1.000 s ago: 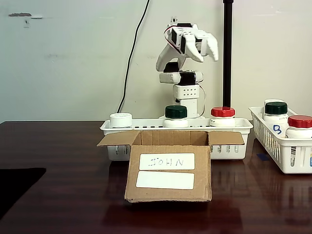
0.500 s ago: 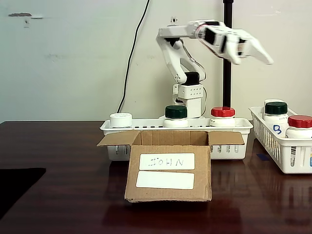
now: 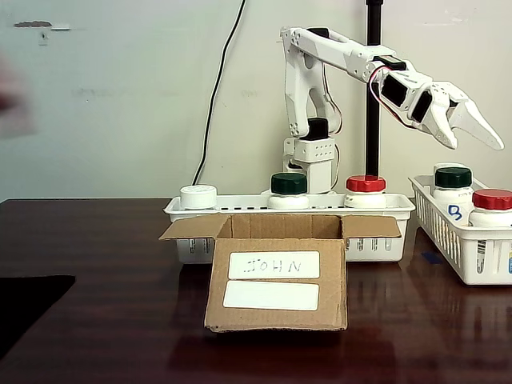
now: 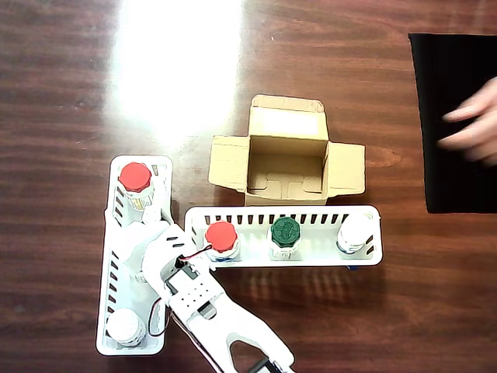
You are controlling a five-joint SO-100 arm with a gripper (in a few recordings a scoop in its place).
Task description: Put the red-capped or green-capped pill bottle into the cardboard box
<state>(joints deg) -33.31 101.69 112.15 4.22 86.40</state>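
The white arm reaches from its base behind the long basket toward the right side of the fixed view, and its pincer (image 3: 468, 128) hangs in the air above the side basket (image 3: 448, 228), pointing down and outward. The two fingers stand apart with nothing between them — the pincer is released. In the overhead view the pincer (image 4: 147, 241) lies over the middle of this side basket (image 4: 105, 272), so the bottle below it is mostly hidden.

The cardboard box (image 3: 278, 272) stands on the dark wooden bench (image 3: 104, 320), just in front of the long white basket (image 3: 376, 240). Its flaps are spread outward, its inside looks bare in the overhead view, and the upper white label on the front reads "JOHN".

The long basket holds three bottles in a row: a white-capped one (image 3: 198, 196), a green-capped one (image 3: 289, 189) and a red-capped one (image 3: 366, 190). The side basket holds a green-capped bottle (image 3: 453, 186) marked with a blue letter and, nearer to the camera, a red-capped bottle (image 3: 491, 206); the overhead view shows also a white-capped bottle (image 4: 124, 326) at its other end.

A blurred hand (image 4: 472, 128) of a person is over a black mat (image 4: 454, 116) at the right edge of the overhead view.
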